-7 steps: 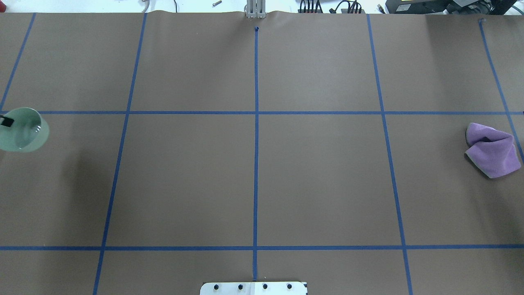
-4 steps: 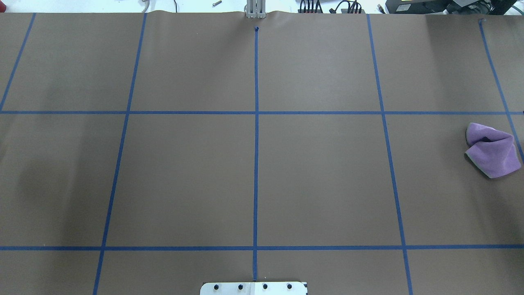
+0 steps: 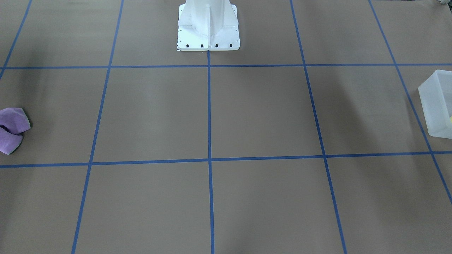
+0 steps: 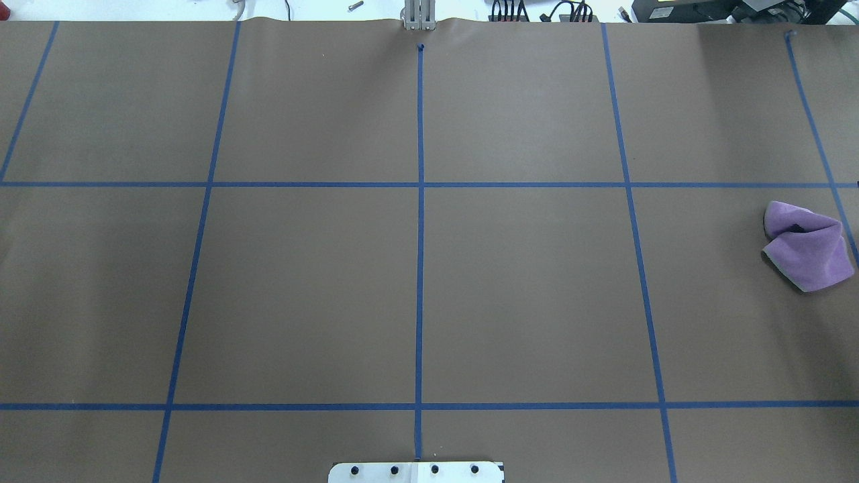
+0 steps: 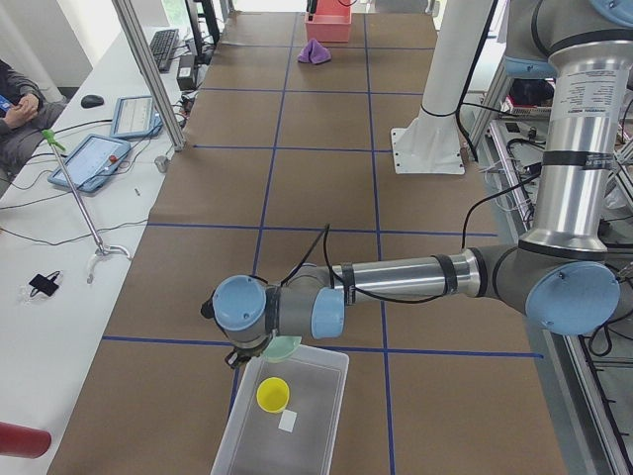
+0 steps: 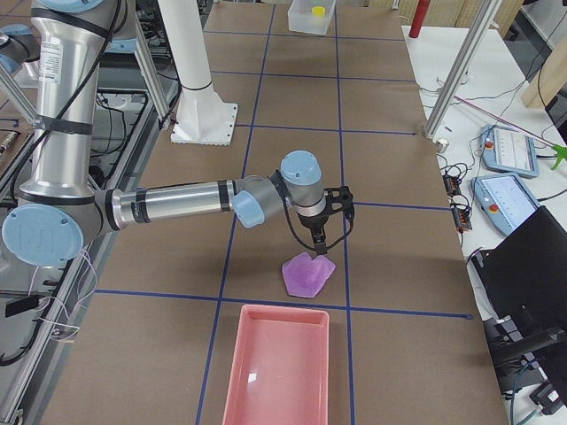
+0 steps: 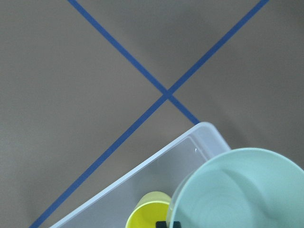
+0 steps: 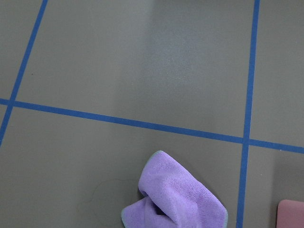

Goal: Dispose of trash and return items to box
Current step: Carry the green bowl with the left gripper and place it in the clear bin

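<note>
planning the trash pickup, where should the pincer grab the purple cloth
Pinch the raised fold on top of the purple cloth, coming straight down. It lies crumpled on the table, its folds bulging upward, and the right pincer hangs just above it.

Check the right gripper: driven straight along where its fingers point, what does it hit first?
Most likely the purple cloth: the right gripper points down just above it. Only the side view shows this, so it could narrowly miss and meet the table instead.

Cup (image 5: pixel 272 394) inside box (image 5: pixel 316 381), bowl (image 5: pixel 285 346) above
</note>
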Robot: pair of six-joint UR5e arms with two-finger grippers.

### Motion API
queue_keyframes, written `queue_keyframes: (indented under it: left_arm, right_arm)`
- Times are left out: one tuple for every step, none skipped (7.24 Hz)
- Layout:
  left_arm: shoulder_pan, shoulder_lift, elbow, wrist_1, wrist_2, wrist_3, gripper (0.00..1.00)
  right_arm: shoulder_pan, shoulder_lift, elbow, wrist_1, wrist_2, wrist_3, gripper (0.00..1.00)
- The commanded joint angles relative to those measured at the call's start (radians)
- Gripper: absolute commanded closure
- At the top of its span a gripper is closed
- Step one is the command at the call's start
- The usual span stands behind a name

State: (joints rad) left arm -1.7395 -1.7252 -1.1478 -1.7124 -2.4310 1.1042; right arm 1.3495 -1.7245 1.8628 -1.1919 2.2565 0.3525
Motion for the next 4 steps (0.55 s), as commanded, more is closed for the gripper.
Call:
queue_keyframes:
  left_arm:
    - [-0.047, -0.033, 0.195, -0.141, 0.001, 0.115, 1.0]
    - [-0.049, -0.034, 0.262, -0.223, 0.001, 0.127, 1.0]
    - [-0.049, -0.037, 0.33, -0.274, 0.001, 0.14, 1.0]
    - [-0.048, -0.042, 0.383, -0.32, 0.003, 0.138, 1.0]
  right_arm:
    - [-0.001, 0.002, -0.001, 0.0, 0.0, 0.0, 0.0]
    - [-0.001, 0.002, -0.001, 0.0, 0.0, -0.001, 0.0]
    - [-0.001, 0.006, -0.001, 0.0, 0.0, -0.001, 0.0]
    - [-0.003, 0.006, -0.001, 0.0, 0.0, -0.001, 0.0]
